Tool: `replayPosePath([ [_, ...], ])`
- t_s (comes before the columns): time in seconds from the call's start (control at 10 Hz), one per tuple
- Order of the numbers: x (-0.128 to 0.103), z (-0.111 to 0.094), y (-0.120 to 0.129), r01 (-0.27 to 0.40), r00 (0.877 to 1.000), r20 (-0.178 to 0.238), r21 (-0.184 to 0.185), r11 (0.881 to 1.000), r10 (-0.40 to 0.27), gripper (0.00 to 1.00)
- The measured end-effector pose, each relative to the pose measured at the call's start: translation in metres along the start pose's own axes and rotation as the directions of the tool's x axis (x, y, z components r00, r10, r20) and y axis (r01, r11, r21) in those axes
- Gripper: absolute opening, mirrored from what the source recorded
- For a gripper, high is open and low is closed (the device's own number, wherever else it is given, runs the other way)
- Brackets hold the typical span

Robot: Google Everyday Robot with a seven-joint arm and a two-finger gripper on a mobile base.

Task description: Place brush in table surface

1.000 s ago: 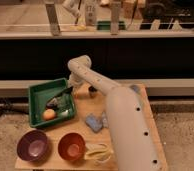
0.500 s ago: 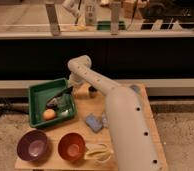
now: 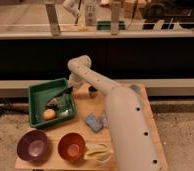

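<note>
My gripper [image 3: 65, 93] hangs low over the right part of the green tray [image 3: 38, 92], at the end of the white arm that reaches in from the lower right. A dark slim thing, which I take for the brush [image 3: 55, 102], lies in the tray right under and left of the gripper. Whether the gripper touches it cannot be made out. The light-brown table surface [image 3: 85, 106] spreads to the right of the tray and under the arm.
An orange round item [image 3: 49, 114] lies in the tray. A small dark cup [image 3: 92, 91] stands right of the gripper. A blue cloth-like thing [image 3: 94, 121], a purple bowl [image 3: 34, 145], an orange bowl [image 3: 71, 146] and a banana [image 3: 98, 152] sit at the front.
</note>
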Motion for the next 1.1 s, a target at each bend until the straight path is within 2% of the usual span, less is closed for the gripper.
replayPosePath([
  [1.1, 0.0000, 0.0000, 0.0000, 0.000, 1.000, 0.000, 0.000, 1.000, 0.000, 0.00],
])
